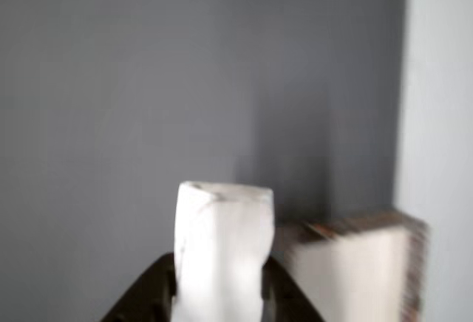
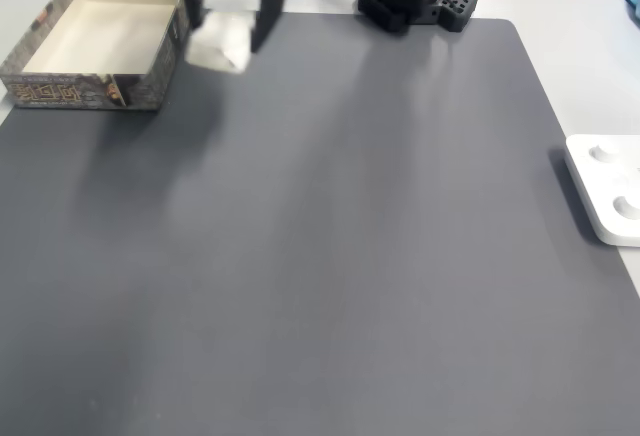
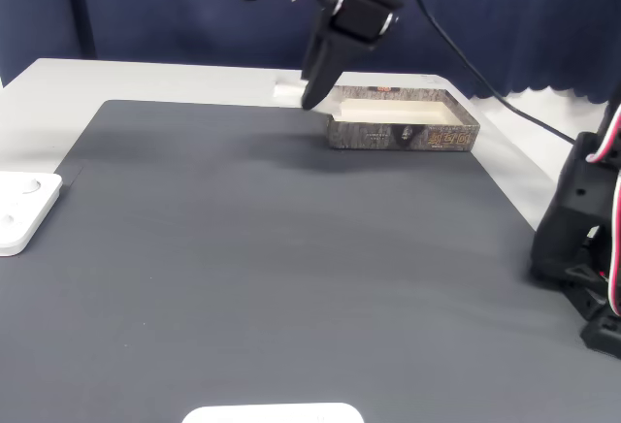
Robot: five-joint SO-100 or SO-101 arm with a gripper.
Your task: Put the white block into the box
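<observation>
The other view looks closely past the dark two-finger gripper (image 1: 219, 292). Both fixed views face the dark grey mat (image 2: 330, 256) (image 3: 281, 248) from adjacent edges, sharing the speckled cardboard box (image 2: 60, 88) (image 3: 403, 136).

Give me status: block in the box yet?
Not yet. Done: the white block is picked up, clamped in the tool and lifted off the dark mat. In hand: in a fixed view the block hangs just beside the box, near its right wall, not over the opening. Left: carry it over the pale interior, then release.
</observation>
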